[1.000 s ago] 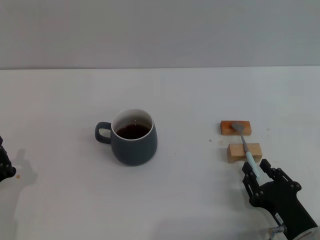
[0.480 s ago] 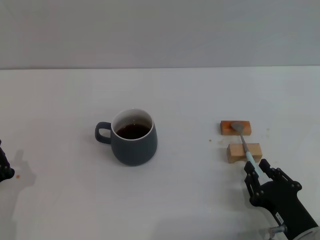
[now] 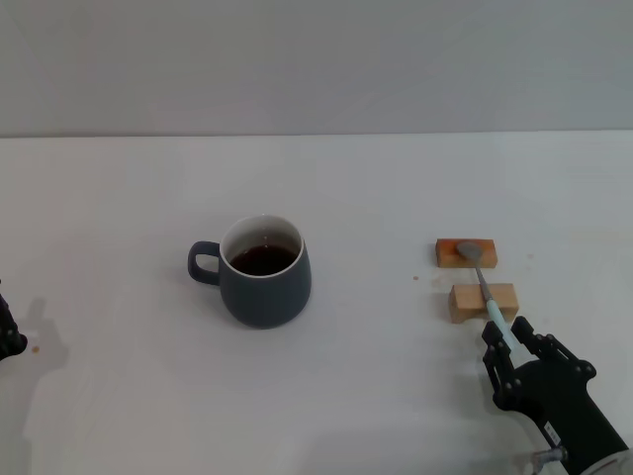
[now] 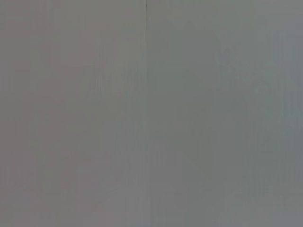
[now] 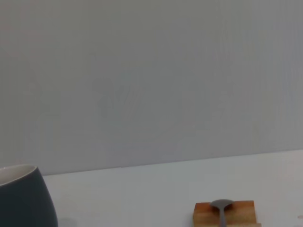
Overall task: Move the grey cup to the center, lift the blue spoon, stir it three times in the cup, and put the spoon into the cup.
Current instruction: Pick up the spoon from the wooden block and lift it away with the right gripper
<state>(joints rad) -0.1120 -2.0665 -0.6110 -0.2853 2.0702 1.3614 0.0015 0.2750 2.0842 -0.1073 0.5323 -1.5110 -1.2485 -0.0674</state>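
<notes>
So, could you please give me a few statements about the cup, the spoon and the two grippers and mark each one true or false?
1. The grey cup holds dark liquid. True.
2. The blue spoon stands inside the cup. False: it lies across two wooden blocks, to the cup's right.
3. The right gripper is at the spoon's handle end, a finger on each side. True.
4. The cup's handle points toward the spoon. False: it points to the robot's left, away from it.
5. The left gripper is gripping the cup. False: it sits at the table's left edge, well apart from the cup.
</notes>
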